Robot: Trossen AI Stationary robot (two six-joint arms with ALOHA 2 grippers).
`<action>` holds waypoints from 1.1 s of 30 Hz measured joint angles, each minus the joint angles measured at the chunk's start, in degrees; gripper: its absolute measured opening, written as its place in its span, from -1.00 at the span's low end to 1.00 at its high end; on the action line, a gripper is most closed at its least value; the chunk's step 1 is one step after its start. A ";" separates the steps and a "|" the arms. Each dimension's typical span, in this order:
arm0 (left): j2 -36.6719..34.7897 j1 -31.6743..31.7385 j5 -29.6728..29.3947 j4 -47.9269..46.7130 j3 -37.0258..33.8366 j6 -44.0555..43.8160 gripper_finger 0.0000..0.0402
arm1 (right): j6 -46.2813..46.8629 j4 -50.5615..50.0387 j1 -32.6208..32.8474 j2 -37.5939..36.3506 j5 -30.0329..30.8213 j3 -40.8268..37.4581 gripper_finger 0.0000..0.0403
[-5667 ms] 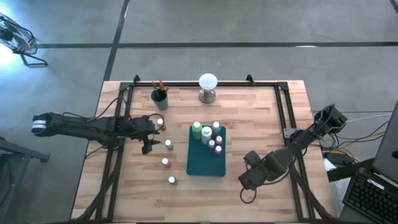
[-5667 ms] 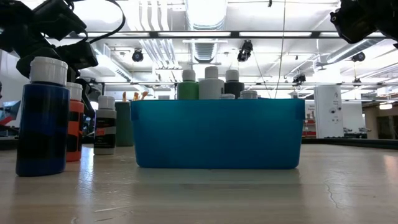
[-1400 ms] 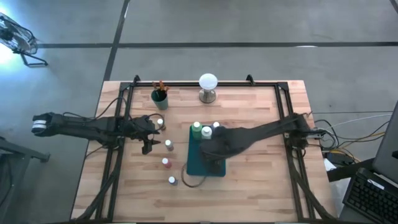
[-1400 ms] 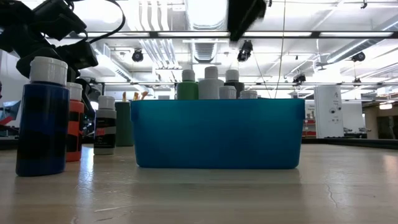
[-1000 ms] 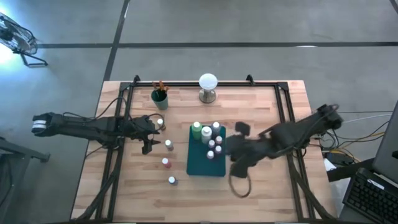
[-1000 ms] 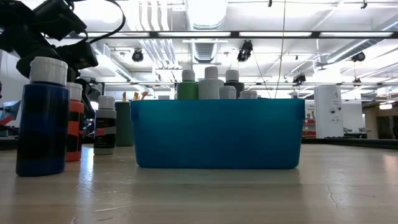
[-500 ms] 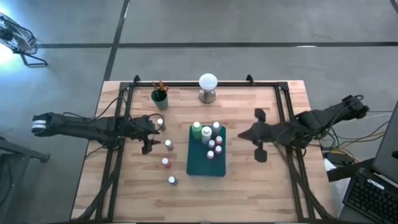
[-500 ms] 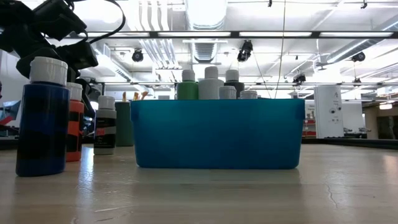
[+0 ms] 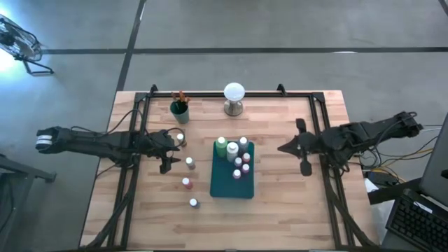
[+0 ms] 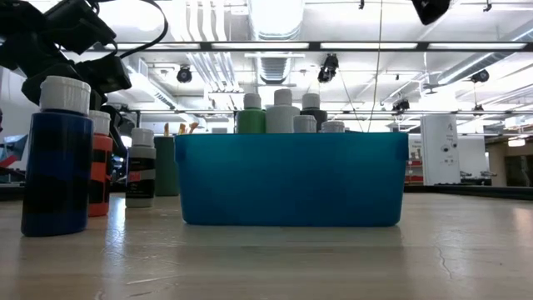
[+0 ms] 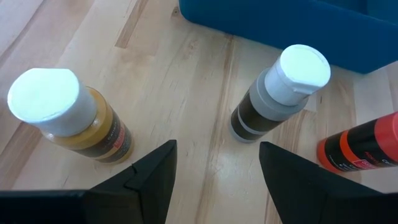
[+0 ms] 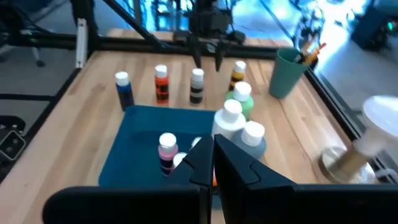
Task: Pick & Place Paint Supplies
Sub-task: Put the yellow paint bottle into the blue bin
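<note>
While the left gripper point(image 9: 170, 149) is sitting released just behind two bottles point(image 9: 190, 163) on the bench point(image 9: 280, 203), the right gripper point(image 9: 283, 149) is hanging clenched and empty, right of the teal tray point(image 9: 232, 187). Seven bottles are standing inside the tray; four are standing left of it.

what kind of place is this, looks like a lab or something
Probably a robotics lab or workshop: a wooden table framed by a black rig on bare concrete floor, exposed ducts and strip lights overhead, and a keyboard at a workstation beside it.
</note>
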 joint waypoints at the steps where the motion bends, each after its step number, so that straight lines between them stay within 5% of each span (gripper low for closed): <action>1: 0.00 0.02 -0.02 0.00 0.00 0.00 0.17 | -1.09 1.41 -0.69 -0.51 -1.23 -0.79 -0.96; 19: 0.02 0.02 -0.02 0.00 0.00 0.00 0.17 | -3.31 8.36 -18.66 -13.23 -23.00 -15.66 -0.96; 28: 0.00 0.01 -0.01 0.01 0.00 0.00 0.17 | 6.05 7.13 -19.84 -17.40 -19.39 -19.37 -0.96; 33: 0.02 0.00 -0.02 0.02 0.00 0.00 0.17 | -4.23 6.37 -19.80 -17.30 -18.24 -19.37 -0.96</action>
